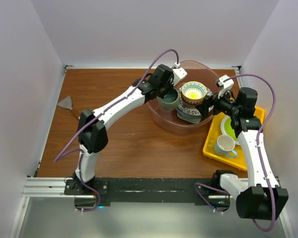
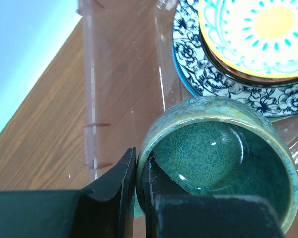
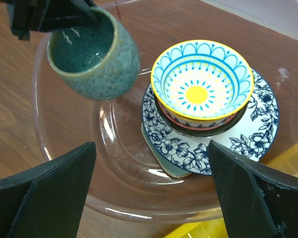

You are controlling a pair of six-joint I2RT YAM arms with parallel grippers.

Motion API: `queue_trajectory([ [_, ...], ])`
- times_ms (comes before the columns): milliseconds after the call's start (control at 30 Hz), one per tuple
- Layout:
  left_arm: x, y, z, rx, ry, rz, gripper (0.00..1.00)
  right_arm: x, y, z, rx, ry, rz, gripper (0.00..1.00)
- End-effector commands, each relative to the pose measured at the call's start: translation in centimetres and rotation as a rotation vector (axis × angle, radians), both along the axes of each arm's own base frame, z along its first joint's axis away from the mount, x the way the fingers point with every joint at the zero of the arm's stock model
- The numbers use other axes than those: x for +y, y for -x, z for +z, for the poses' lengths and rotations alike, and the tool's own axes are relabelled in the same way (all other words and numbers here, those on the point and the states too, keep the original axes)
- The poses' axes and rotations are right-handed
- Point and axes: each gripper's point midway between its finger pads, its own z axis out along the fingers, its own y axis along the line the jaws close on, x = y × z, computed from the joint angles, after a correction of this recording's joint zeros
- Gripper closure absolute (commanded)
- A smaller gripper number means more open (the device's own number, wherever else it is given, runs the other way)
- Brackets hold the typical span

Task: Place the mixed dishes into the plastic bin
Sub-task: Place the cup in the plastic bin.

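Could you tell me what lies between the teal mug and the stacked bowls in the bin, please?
The blue-patterned plate's rim: in the right wrist view it shows, with bare bin floor, between the teal mug and the stacked bowls.

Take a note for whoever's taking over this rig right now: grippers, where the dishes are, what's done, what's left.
Left gripper: shut on the grey-teal mug by its rim, over the plastic bin, left side.
Right gripper: open, empty, at the bin's right rim.
Done: yellow-teal bowl stacked on the blue-patterned plate, mint dish beneath, all in the bin.
Left: release the mug into the bin. A green plate and another mug show outside it, in the yellow tray.
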Motion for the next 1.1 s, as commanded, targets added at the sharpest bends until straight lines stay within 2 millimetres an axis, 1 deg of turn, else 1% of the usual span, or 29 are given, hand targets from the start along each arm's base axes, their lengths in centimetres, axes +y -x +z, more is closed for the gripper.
queue_trajectory([
  [0,-1.7,-1.5,3.9,-0.102,0.078,-0.058,1.0,-0.8,-0.7,2.9,-0.08,0.007,-0.05,0.02],
  [133,-1.9,-1.3,1.7,-0.069,0.042,-0.091,1.0,-0.9,-0.8,2.9,-0.079,0.006,-0.057,0.02],
  [467,-1.4,-0.9,-4.9,0.024,-0.038,-0.131,1.0,-1.1,-0.9,3.0,-0.081,0.005,-0.073,0.02],
  [567,-1.5,-1.0,-6.2,0.043,-0.046,-0.137,1.0,-1.1,-0.9,3.0,-0.077,0.002,-0.073,0.02],
  [733,-1.6,-1.1,-7.8,0.056,-0.057,-0.135,1.0,-1.2,-0.9,3.1,-0.08,0.003,-0.077,0.02],
  [767,-1.7,-1.1,-8.0,0.06,-0.059,-0.136,0.99,-1.2,-1.0,3.1,-0.081,0.003,-0.081,0.02],
  [800,-1.7,-1.0,-8.3,0.064,-0.059,-0.137,0.96,-1.2,-1.0,3.0,-0.078,0.002,-0.079,0.02],
  [833,-1.6,-1.0,-8.6,0.069,-0.062,-0.133,0.9,-1.3,-1.0,3.0,-0.08,0.002,-0.081,0.02],
  [900,-1.5,-1.0,-9.0,0.076,-0.065,-0.123,0.85,-1.3,-1.0,3.0,-0.08,0.003,-0.082,0.02],
  [933,-1.4,-1.0,-9.0,0.077,-0.064,-0.115,0.77,-1.2,-1.0,3.0,-0.08,0.003,-0.081,0.02],
  [1000,-1.1,-1.1,-8.7,0.074,-0.061,-0.091,0.7,-1.3,-1.0,3.0,-0.081,0.003,-0.082,0.02],
  [1033,-1.0,-1.1,-8.6,0.07,-0.06,-0.083,0.64,-1.3,-1.0,3.0,-0.078,0.003,-0.082,0.02],
  [1067,-0.8,-1.1,-7.6,0.058,-0.047,-0.068,0.6,-1.3,-1.0,3.0,-0.08,0.003,-0.082,0.02],
])
